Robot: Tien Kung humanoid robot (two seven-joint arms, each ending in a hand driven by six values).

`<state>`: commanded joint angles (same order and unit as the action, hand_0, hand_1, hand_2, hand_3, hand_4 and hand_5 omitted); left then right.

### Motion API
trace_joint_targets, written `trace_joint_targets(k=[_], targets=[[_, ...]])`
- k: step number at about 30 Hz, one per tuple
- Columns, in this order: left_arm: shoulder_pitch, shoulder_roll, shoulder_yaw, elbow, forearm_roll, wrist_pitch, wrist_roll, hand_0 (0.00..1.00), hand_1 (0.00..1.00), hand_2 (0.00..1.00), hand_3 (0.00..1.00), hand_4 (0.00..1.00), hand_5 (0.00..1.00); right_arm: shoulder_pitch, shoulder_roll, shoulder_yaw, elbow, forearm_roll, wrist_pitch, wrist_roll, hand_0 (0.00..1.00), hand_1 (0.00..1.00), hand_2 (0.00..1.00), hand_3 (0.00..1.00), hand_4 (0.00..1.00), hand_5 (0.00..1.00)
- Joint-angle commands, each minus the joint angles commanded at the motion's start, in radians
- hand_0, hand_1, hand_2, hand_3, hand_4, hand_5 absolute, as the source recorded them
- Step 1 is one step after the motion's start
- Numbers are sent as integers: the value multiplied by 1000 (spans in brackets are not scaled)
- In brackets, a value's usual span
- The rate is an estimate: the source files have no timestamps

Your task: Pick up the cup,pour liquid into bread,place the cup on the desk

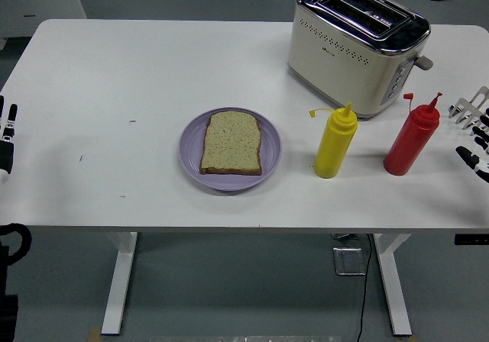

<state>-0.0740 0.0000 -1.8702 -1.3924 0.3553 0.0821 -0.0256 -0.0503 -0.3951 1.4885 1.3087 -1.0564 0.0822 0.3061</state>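
A slice of bread [231, 143] lies flat on a purple plate [191, 155] near the middle of the white table. To its right stand a yellow squeeze bottle [335, 142] and a red squeeze bottle [411, 137], both upright with caps flipped open. My right hand [474, 132] enters at the right edge, just right of the red bottle, fingers spread and holding nothing. My left hand [7, 137] rests at the left edge, far from the plate, with its fingers extended. No cup is visible.
A cream and chrome toaster [357, 46] stands at the back right, behind the two bottles. The table's near edge [244, 226] runs along the lower part of the picture. A black cable trails on the floor beyond the toaster.
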Motion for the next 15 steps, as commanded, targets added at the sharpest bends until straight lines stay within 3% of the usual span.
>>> trace_joint_targets(k=[15], targets=[[-1, 0, -4, 0, 0, 2, 0, 786, 743, 732, 686, 567, 998, 52, 13, -97, 12, -15, -42, -3, 998, 957, 998, 998, 925, 192]])
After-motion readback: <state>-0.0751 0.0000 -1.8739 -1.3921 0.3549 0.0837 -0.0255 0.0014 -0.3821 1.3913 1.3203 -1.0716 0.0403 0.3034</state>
